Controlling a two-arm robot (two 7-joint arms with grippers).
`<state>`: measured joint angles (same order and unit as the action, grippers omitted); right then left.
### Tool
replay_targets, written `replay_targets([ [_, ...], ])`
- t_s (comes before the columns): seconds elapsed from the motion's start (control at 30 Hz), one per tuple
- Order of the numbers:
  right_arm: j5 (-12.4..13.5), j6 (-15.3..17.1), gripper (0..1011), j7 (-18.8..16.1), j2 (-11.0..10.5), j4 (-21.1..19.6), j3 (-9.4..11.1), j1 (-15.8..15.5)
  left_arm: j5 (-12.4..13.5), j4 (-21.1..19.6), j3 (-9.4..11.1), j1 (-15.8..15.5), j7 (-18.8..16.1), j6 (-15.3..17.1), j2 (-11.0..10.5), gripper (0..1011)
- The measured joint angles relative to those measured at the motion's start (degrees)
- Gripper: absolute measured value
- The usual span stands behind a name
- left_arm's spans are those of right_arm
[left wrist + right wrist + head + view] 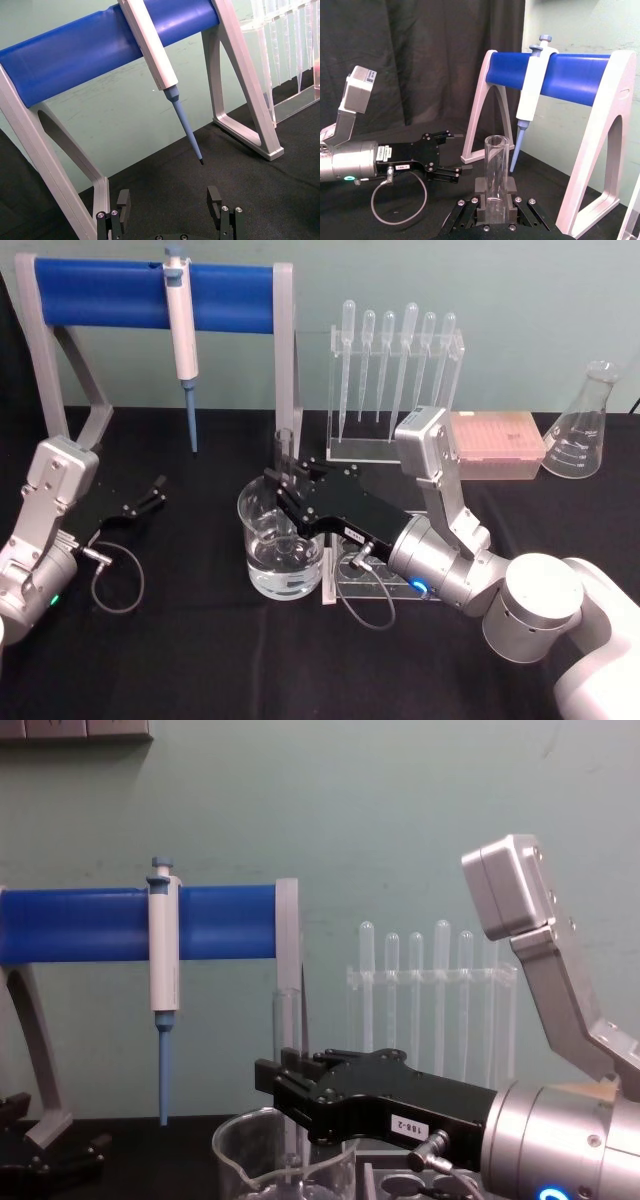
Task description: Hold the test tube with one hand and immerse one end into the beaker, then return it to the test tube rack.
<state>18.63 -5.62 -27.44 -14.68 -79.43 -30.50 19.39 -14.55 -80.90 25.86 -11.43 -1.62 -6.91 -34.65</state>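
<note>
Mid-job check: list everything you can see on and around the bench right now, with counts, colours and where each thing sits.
test tube: one, clear, upright, lower end down in the beaker
beaker: one, clear, holding clear liquid, centre front
clear rack: one, right of the beaker, partly under the right arm
pipettor: one, white and blue, hanging on the stand
stand: one, grey legs with a blue bar, back left
pipettes: six, frosted, in a clear holder, back centre
box: one, pink, back right
flask: one, clear, conical, far right
table: black cover
left gripper: black, open, low at the left
right gripper: black, shut on the test tube above the beaker
</note>
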Motion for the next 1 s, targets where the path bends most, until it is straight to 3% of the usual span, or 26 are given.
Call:
replay_targets([
  [1.0, 0.0, 0.0, 225, 0.0, 0.0, 0.0, 0.0, 0.0, 0.0, 0.0, 0.0, 0.0, 0.0, 0.0, 0.0, 1000],
])
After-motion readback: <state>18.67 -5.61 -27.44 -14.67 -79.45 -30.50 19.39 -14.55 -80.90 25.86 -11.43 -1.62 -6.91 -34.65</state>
